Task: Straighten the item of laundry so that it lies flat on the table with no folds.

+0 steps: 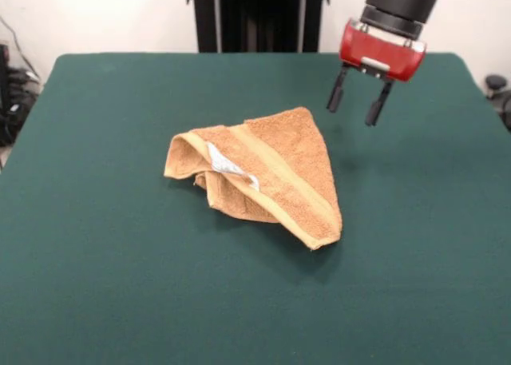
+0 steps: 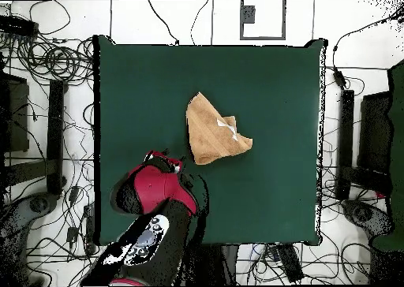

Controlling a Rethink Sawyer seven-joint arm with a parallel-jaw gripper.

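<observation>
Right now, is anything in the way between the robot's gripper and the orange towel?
No, nothing visible is. The open gripper hangs beside the crumpled tan-orange terry-cloth towel, apart from it, with only bare dark green felt-topped table between them.

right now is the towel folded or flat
Folded: the towel lies bunched in a rough triangle, layers doubled over, with its tag showing.

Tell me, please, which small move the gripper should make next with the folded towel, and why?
Probably it should lower the open red and black gripper onto the near top corner of the tan-orange terry-cloth towel. The towel lies folded into a rough triangle on the dark green felt table, its white tag showing, and the gripper hangs empty beside it, touching nothing.
</observation>
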